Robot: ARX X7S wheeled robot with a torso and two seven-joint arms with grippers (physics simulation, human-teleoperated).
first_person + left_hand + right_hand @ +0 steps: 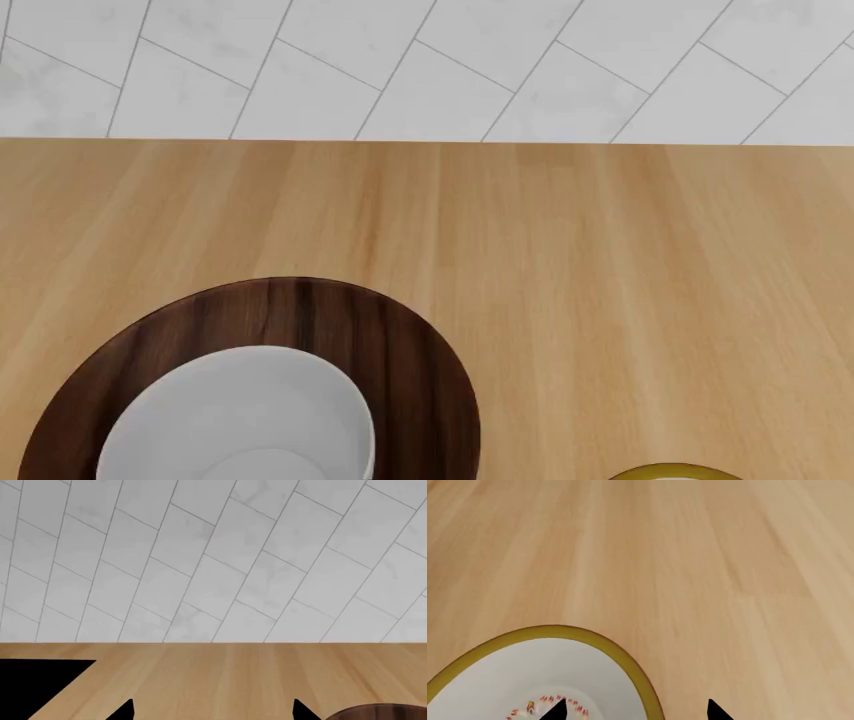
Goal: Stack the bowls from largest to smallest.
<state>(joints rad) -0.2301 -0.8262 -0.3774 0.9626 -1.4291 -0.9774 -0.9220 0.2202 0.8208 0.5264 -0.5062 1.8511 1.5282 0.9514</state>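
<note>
1. Nearest in the head view sat the deep white bowl point(238, 420), nested inside the large dark wood-grain bowl point(400, 345), so the two biggest were already stacked in order.
2. Just to their right, at the near edge, showed a sliver of the small yellow-rimmed bowl point(674, 472), still apart on the table point(601, 260) and, judging by that, the last one to go on.
3. Over that small bowl point(547, 675) hung the right tool point(635, 710), its two tips spread wide and empty, one above the dotted centre ring and one outside the rim, seemingly straddling the rim for a grasp.
4. Farther left, the left tool point(213, 710) was likewise wide and empty, beside the wood-grain bowl's edge point(380, 712), probably kept clear.
5. Beyond stood the tiled wall point(427, 60).
</note>
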